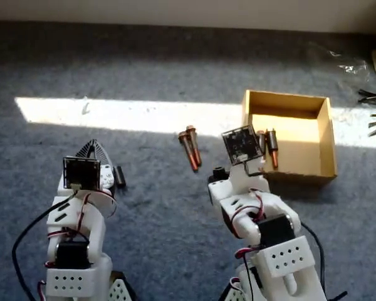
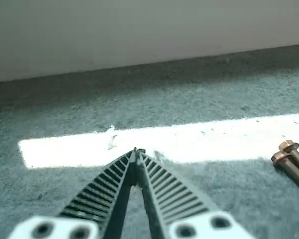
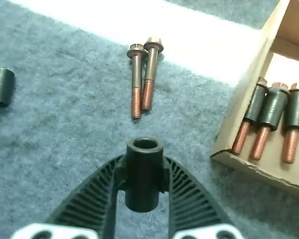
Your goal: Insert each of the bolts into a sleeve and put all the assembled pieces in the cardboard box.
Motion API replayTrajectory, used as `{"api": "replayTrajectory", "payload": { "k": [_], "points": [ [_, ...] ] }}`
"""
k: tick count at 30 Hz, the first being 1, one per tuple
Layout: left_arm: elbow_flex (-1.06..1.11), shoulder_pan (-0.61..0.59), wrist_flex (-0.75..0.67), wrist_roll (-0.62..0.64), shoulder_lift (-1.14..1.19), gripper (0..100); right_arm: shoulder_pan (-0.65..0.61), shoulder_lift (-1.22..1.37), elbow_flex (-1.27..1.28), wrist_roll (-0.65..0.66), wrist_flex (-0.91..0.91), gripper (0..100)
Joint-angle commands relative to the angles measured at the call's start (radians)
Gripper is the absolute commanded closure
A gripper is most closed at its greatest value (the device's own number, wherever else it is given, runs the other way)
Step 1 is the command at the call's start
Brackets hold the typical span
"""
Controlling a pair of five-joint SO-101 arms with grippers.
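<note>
— What does the right gripper [image 3: 143, 162] have?
— A black sleeve [image 3: 144, 184], clamped between both fingers. It stands upright with its open bore facing up, above the grey carpet [image 1: 156, 213].

— And the left gripper [image 2: 136, 157]?
— Its fingers are pressed together with the tips meeting and nothing between them. It sits over the carpet on the left, pointing toward the sunlit strip [image 1: 113, 113] on the far side.

— Where are the bolts [image 3: 142, 74]?
— Two copper-coloured ones lie side by side, touching, on the carpet between the two arms, just left of the cardboard box [image 1: 329, 138]. Their heads point far and their threaded ends point near.

— Are there other sleeves?
— A second sleeve [image 1: 120, 176] lies on its side on the carpet, just right of the left arm's wrist and well apart from the bolts.

— What is in the box?
— It stands open on the right, partly in the sun. Three assembled pieces [image 3: 271, 122] lie in a row by its left wall, each a bolt through a dark sleeve with the copper thread sticking out at the near end.
</note>
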Motion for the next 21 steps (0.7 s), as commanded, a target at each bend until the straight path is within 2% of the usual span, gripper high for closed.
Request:
{"api": "replayTrajectory", "payload": {
  "k": [1, 5, 11, 13, 18, 21],
  "points": [
    [-0.122, 0.051, 0.115, -0.011, 0.005, 99, 0.016, -0.079, 0.024, 0.011, -0.002, 99.3],
    [-0.240, 0.058, 0.195, -0.011, 0.007, 99, 0.015, -0.147, 0.064, 0.011, -0.004, 99.3],
    [-0.317, 0.058, 0.196, -0.012, 0.010, 99, 0.015, -0.226, 0.125, 0.011, -0.004, 99.3],
    [-0.351, 0.059, 0.196, -0.049, 0.030, 99, 0.015, -0.248, 0.140, 0.011, -0.004, 99.3],
    [-0.529, 0.065, 0.210, -0.075, 0.249, 99, 0.021, -0.295, 0.162, 0.011, -0.005, 99.3],
    [-0.673, 0.130, 0.247, -0.074, 0.424, 99, 0.088, -0.321, 0.173, 0.005, -0.007, 99.3]
  ]
}}
